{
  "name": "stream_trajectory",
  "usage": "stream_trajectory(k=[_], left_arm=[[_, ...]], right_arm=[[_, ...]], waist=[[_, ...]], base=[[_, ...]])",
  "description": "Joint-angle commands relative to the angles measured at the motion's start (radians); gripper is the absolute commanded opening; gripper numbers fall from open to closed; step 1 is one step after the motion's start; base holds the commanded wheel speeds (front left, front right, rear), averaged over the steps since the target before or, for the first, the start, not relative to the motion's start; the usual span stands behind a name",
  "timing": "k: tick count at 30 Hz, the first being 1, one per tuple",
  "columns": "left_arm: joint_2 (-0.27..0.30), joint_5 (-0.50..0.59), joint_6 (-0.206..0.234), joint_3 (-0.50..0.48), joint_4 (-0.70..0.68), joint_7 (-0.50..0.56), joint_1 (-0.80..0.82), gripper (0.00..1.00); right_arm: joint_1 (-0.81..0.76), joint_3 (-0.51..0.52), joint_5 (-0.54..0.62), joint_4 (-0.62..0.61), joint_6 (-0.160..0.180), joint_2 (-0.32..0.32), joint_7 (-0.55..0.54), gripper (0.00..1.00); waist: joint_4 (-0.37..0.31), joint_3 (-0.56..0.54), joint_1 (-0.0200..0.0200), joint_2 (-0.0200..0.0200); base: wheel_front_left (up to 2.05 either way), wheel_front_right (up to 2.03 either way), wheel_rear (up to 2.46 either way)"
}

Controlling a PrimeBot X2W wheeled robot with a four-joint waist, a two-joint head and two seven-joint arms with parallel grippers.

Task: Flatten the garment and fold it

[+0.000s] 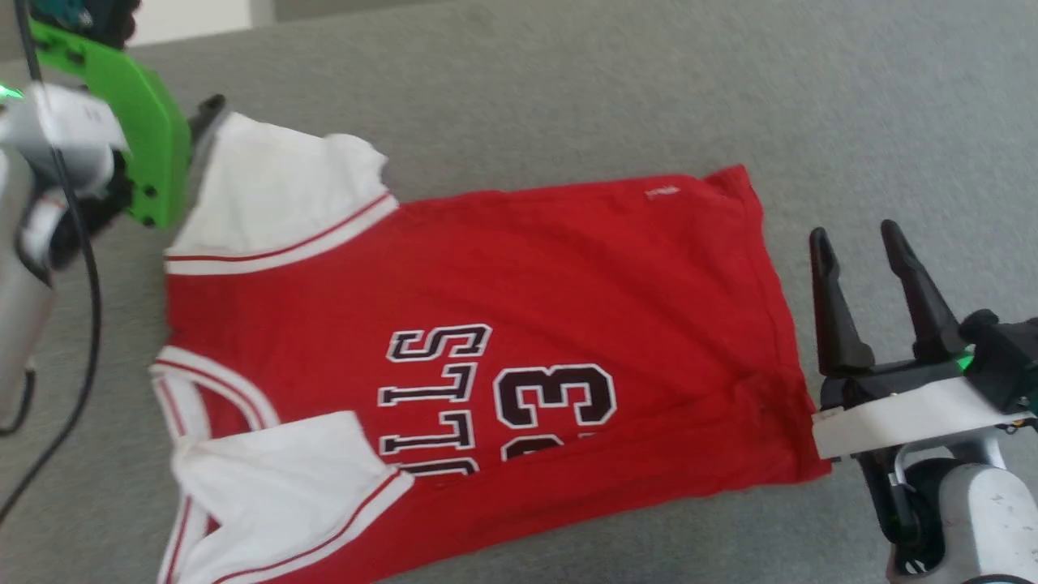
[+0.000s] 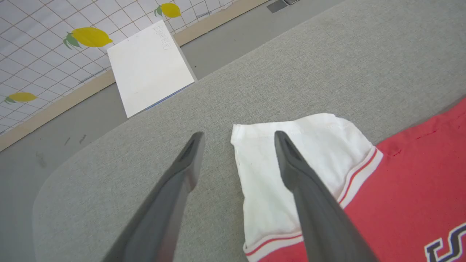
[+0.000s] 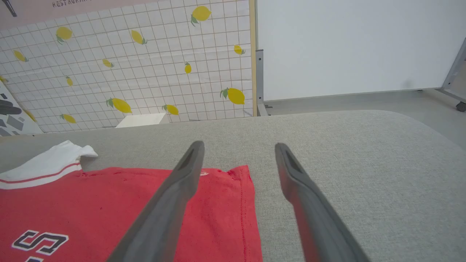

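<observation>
fingers (image 2: pixel 309 203) of the left hand (image 2: pixel 238 135) stand wide apart, holding nothing. one crosses in front of a white sleeve (image 2: pixel 291 153) of the garment (image 2: pixel 400 189), the other is over the bare grey surface (image 2: pixel 291 65). whether either touches the cloth i cannot tell. the garment, a red jersey, lies spread face up between the two hands, with its neck and sleeves toward the left hand and its hem (image 1: pixel 778 308) toward the right. its dark lettering (image 1: pixel 438 397) and number show on the chest. the right hand (image 1: pixel 855 235) is open too and empty, just beside the hem and apart from it. in its wrist view one finger is over the red body of the jersey and the other over bare surface.
</observation>
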State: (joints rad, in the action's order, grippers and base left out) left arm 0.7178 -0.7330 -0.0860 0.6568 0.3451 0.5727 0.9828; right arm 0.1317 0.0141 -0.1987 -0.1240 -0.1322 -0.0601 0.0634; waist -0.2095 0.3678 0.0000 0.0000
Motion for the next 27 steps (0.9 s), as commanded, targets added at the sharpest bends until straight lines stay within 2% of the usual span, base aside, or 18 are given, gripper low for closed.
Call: stream_trajectory(k=[1, 5, 8, 10, 13, 18, 19, 20, 23, 27], left_arm=[[0.003, -0.017, -0.007, 0.004, 0.025, 0.038, 0.035, 1.0], [0.004, -0.066, -0.011, 0.001, 0.106, 0.153, 0.081, 1.0], [0.019, -0.074, 0.008, 0.001, 0.163, 0.216, 0.104, 1.0], [0.027, -0.074, 0.034, -0.004, 0.192, 0.237, 0.113, 1.0], [0.038, -0.077, 0.048, -0.012, 0.219, 0.245, 0.117, 1.0], [0.04, -0.102, 0.037, -0.011, 0.255, 0.274, 0.108, 1.0], [0.036, -0.111, 0.033, -0.011, 0.257, 0.284, 0.105, 0.62], [0.032, -0.121, 0.028, -0.011, 0.258, 0.29, 0.102, 0.0], [0.019, -0.139, 0.023, -0.013, 0.26, 0.295, 0.098, 0.0], [0.005, -0.126, 0.013, -0.017, 0.253, 0.217, 0.097, 0.0]], right_arm=[[0.02, -0.007, -0.008, 0.008, 0.002, 0.005, 0.013, 1.0], [0.032, -0.022, -0.015, 0.028, 0.002, 0.008, 0.029, 1.0], [0.04, -0.03, -0.021, 0.041, 0.002, 0.009, 0.042, 1.0], [0.045, -0.033, -0.032, 0.045, 0.002, 0.009, 0.054, 1.0], [0.048, -0.042, -0.046, 0.055, 0.002, 0.01, 0.07, 1.0], [0.049, -0.043, -0.052, 0.074, 0.002, 0.01, 0.082, 1.0], [0.049, -0.042, -0.051, 0.077, 0.002, 0.01, 0.083, 1.0], [0.05, -0.04, -0.05, 0.079, 0.002, 0.01, 0.083, 1.0], [0.052, -0.03, -0.046, 0.086, 0.002, 0.01, 0.082, 1.0], [0.057, -0.016, -0.024, 0.09, 0.002, 0.01, 0.062, 1.0]], waist=[[-0.099, 0.099, 0.0, 0.0], [-0.125, 0.124, 0.0, 0.0], [-0.142, 0.141, 0.0, 0.0], [-0.149, 0.152, 0.0, 0.0], [-0.158, 0.165, 0.0, 0.0], [-0.157, 0.18, 0.0, 0.0], [-0.156, 0.181, 0.0, 0.0], [-0.153, 0.181, 0.0, 0.0], [-0.139, 0.176, 0.0, 0.0], [-0.112, 0.147, 0.0, 0.0]], base=[[0.0, 0.0, 0.0], [0.0, 0.0, 0.0], [0.0, 0.0, 0.0], [0.0, 0.0, 0.0], [0.0, 0.0, 0.0], [0.0, 0.0, 0.0], [0.0, 0.0, 0.0], [0.0, 0.0, 0.0], [0.0, 0.0, 0.0], [0.0, 0.0, 0.0]])
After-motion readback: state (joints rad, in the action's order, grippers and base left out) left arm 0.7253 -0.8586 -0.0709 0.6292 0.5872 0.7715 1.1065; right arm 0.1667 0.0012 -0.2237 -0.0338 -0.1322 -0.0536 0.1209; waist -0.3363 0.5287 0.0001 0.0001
